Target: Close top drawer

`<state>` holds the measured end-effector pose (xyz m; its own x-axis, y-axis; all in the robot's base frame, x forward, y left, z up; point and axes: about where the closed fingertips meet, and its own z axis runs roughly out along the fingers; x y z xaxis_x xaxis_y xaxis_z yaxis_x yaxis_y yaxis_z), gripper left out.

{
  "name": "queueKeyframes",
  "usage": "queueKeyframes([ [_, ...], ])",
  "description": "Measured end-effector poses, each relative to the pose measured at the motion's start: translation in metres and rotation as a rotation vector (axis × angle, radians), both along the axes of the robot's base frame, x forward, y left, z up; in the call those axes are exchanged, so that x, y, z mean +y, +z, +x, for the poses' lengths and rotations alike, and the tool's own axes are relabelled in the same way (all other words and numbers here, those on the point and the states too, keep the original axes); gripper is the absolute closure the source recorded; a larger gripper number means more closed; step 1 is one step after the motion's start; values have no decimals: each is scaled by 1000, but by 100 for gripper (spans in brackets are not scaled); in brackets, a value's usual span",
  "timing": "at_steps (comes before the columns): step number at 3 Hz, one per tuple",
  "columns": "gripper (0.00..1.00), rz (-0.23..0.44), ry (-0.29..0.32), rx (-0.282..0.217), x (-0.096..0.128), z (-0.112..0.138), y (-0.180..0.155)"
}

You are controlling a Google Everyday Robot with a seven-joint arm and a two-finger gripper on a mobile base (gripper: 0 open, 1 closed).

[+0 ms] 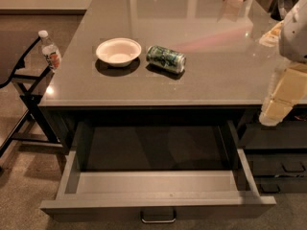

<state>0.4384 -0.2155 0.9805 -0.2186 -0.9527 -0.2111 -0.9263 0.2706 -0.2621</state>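
Top drawer (158,200) stands fully out, handle (158,217) at 6 o'clock. Gripper (274,110) hangs at 3 o'clock, apart, not yet pushing; it is open and empty.

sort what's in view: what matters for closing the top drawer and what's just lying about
For the job:
top drawer, pulled open
its silver handle
tool, at far right, apart from the handle

Lying about:
white bowl
green can, on its side
water bottle, far left
lower drawers
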Motion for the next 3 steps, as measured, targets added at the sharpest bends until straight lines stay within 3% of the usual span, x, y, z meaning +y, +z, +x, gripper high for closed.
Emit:
queueKeyframes([
  [1, 0, 3, -4, 2, -2, -4, -4],
  [2, 18, 24, -14, 29, -8, -26, -28],
  [3, 40, 83, 17, 45, -11, -63, -61],
])
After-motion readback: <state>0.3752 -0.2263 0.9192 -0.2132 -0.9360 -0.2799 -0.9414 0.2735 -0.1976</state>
